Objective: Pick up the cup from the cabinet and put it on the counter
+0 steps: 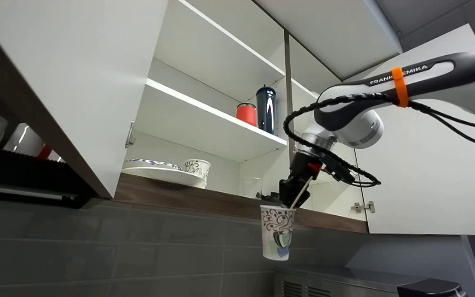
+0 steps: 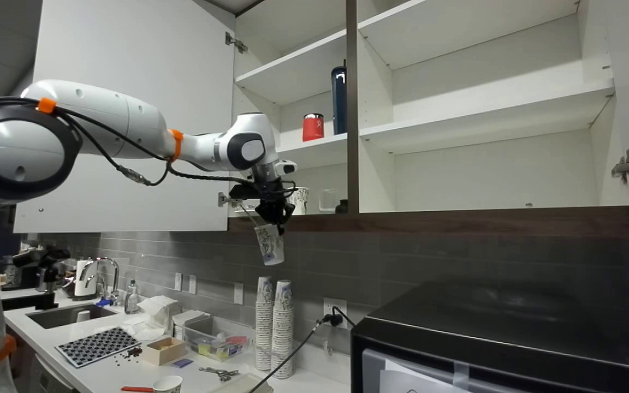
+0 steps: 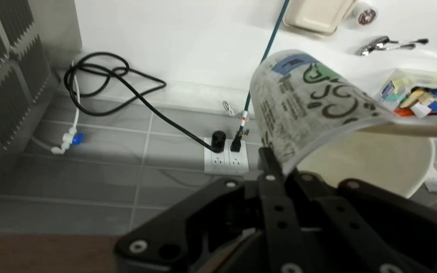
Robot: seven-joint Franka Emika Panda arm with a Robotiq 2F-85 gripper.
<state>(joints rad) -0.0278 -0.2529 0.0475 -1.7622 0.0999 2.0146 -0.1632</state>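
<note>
Jaws of my black two-fingered gripper (image 3: 285,167) pinch one wall of the white paper cup with dark scrollwork (image 1: 278,233): one finger inside the mouth, one outside. Cup hangs in the air, mostly below the dark-brown bottom edge of the large white wall cabinet (image 1: 208,202), mouth up, slightly tilted; not yet on the white counter (image 2: 110,373). A thin pale stick (image 3: 412,129) slants out of the mouth. I judge the step to be lowering. Two tall columns of nested white paper cups (image 2: 263,333) stand on the counter's far side, by the grey tiled wall (image 2: 429,262); whether beneath me, I cannot tell. Best draw toward the near side first, then descend slowly, minding the dark blue-green cord (image 3: 275,28). Squeeze no harder: thin paper should buckle easily. Level the base before touchdown, part the jaws gently, rise straight up, or the inner finger may drag the rim.
</note>
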